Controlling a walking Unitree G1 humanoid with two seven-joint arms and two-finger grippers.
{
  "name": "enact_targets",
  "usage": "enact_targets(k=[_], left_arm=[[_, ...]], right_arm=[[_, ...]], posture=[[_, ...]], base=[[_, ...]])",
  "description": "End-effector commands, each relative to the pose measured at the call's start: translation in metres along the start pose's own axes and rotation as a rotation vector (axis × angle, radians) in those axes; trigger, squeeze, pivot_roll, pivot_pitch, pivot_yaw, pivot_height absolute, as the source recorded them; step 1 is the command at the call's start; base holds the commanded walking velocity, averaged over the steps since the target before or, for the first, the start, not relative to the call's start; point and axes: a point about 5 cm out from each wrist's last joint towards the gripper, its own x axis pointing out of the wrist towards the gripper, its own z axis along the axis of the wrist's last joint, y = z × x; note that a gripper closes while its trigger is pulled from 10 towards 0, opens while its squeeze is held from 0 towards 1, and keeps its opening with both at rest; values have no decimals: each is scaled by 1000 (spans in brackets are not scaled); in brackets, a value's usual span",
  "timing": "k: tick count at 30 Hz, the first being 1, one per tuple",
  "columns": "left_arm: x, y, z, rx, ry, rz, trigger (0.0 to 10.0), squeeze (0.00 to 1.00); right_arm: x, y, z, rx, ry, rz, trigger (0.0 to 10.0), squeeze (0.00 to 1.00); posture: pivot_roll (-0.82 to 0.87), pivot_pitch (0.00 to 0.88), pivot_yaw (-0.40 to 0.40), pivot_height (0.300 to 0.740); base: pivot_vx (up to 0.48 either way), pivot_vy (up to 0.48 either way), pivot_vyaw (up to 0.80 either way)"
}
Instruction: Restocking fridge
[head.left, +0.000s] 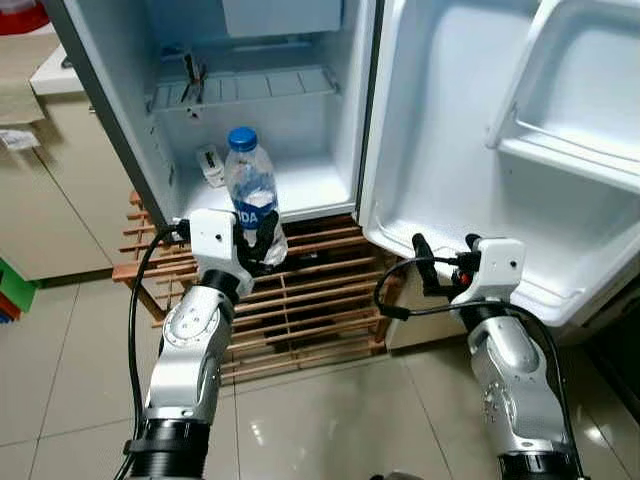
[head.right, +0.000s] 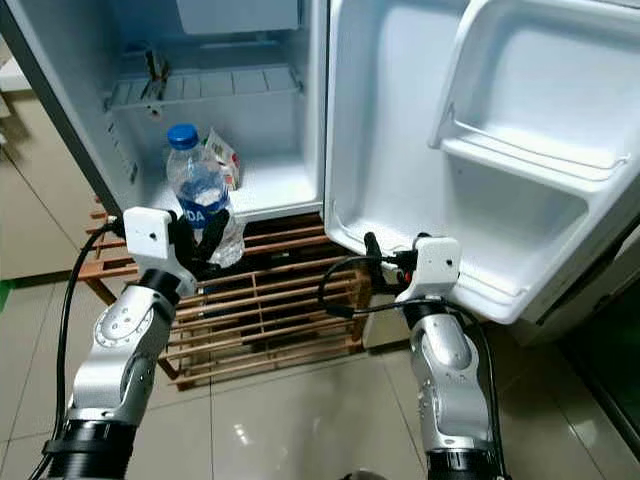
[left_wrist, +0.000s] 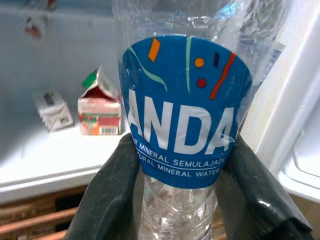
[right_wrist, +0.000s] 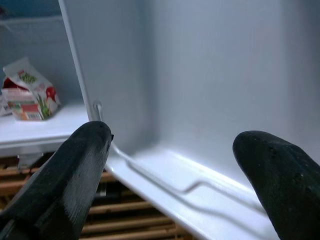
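The left gripper (head.left: 258, 243) is clamped on an upright mineral water bottle (head.left: 251, 190) at the fridge (head.left: 280, 110) mouth, so loading is in hand. Next, I judge, it must carry the bottle toward twelve o'clock onto the bottom shelf (head.left: 310, 190), clear of the small carton (left_wrist: 100, 107). The right gripper (head.left: 445, 262), fingers apart, waits by the open door (head.left: 480, 150).

Clear, crinkled plastic water bottle (head.left: 251, 196) with a glossy blue printed label and blue plastic cap. Fridge (head.left: 300, 110) interior of smooth white plastic; shelf of thin wire. Slatted wooden rack (head.left: 300, 310), varnished. Printed paper carton (left_wrist: 100, 109). Glossy floor tiles (head.left: 330, 420). Matt black fingers (left_wrist: 107, 195).
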Motion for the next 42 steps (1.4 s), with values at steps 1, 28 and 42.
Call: enact_targets(k=[1,28,42], left_arm=[[0,6,2,-20,-8,34,10000,0],[2,-3,0,-40,-46,-48,10000,0],[25,-25,9,-6,-62,-148,10000,0]], right_arm=[[2,1,12,-6,-58,-4,10000,0],[2,-8,-3,-51,26,3,10000,0],[3,-18,-11,-6,62,-65,10000,0]], posture=[[-81,0,17,740],[-91,0,-5,740],[-102,0,1,740]], base=[[0,0,0],[0,237,-539],[0,0,-246]])
